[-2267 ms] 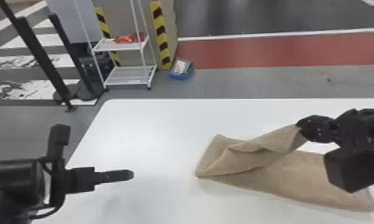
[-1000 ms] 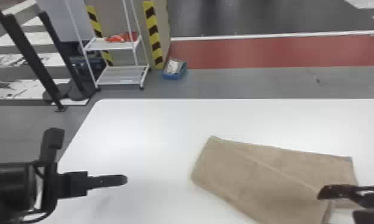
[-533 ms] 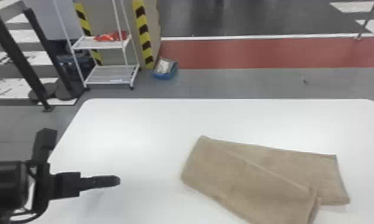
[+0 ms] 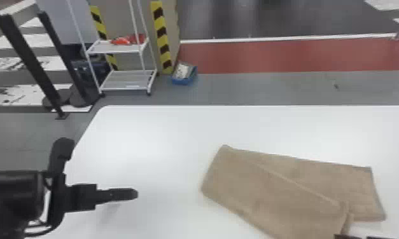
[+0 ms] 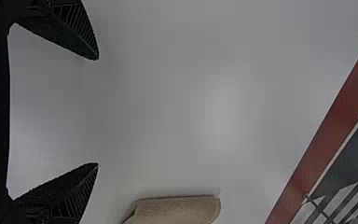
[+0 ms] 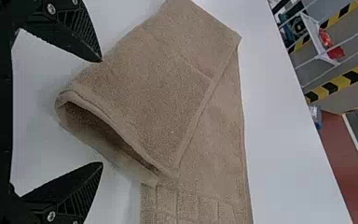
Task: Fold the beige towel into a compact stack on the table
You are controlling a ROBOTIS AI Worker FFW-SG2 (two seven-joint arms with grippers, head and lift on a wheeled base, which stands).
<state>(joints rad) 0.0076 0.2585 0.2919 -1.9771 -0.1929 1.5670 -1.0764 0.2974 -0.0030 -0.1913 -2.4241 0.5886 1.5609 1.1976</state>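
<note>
The beige towel [image 4: 271, 190] lies on the right half of the white table, folded over at an angle, with a lower layer reaching out to the right. At the bottom edge, near the towel's front right end, a dark bit of my right gripper [image 4: 345, 236] shows. My left gripper [image 4: 135, 193] is over the table's left side, apart from the towel. In the left wrist view, my left gripper [image 5: 98, 111] is open and empty, with a towel end [image 5: 177, 211] farther off. In the right wrist view, my right gripper [image 6: 102, 112] stands open beside the towel's loose folded end [image 6: 107, 135].
The white table [image 4: 163, 133] has its far edge running across the middle of the head view. Beyond it on the floor stand a white shelf rack [image 4: 128, 79], a blue box [image 4: 184, 74] and black posts [image 4: 30, 60] at the left.
My right gripper has let go of the towel and moved back toward the bottom edge. The flap it held up has come down onto the towel. The left arm has stayed much the same.
</note>
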